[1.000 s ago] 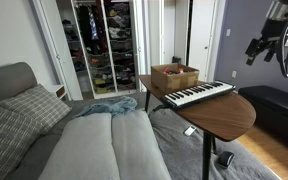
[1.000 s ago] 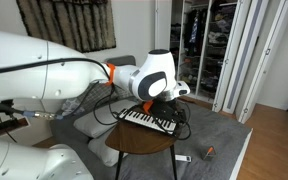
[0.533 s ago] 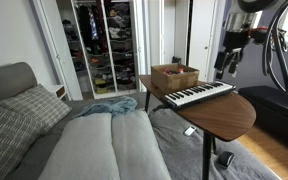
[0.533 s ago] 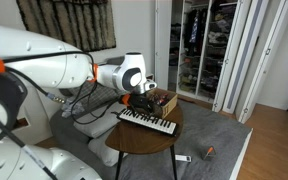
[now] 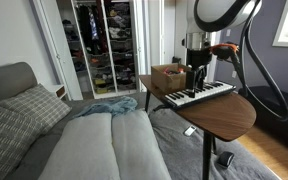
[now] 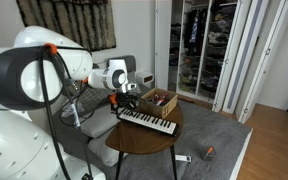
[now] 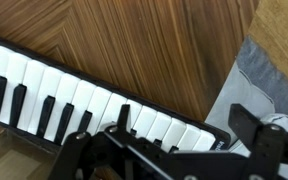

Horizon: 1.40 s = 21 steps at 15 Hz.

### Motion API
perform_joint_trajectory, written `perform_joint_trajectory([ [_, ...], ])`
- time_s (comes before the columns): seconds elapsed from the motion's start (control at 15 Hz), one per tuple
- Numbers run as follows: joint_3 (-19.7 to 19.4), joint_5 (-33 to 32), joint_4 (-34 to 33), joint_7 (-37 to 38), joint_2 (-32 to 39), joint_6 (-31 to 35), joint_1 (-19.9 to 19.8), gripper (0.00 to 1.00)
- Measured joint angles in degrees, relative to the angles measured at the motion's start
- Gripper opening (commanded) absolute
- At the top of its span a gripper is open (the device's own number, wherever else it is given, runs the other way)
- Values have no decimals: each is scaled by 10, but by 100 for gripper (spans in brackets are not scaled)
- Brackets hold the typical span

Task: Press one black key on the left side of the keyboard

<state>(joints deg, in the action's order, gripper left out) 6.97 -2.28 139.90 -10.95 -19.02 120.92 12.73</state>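
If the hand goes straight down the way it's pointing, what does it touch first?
The keyboard, most likely: its keys lie directly under the hand, though the gap is unclear.

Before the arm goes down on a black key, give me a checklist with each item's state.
1. Gripper above the keyboard: ok, near one end.
2. Black key lined up: cannot tell; it lies just ahead of the gripper in the wrist view.
3. This end is the keyboard's left side: cannot tell.
4. Jaws shut for pressing: cannot tell.
5. Keyboard flat on the table: ok.
6. Cardboard box out of the path: ok, it stands beside the keyboard.
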Motion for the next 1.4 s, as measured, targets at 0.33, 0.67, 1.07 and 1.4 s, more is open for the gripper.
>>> perform_joint_trajectory([
  [0.33,4,2,-13,-4,18,0,0,100],
  [0.67,4,36,-5,7,18,44,0,66],
  [1.07,4,49,3,16,22,130,0,24],
  [1.4,4,58,19,19,31,179,0,0],
])
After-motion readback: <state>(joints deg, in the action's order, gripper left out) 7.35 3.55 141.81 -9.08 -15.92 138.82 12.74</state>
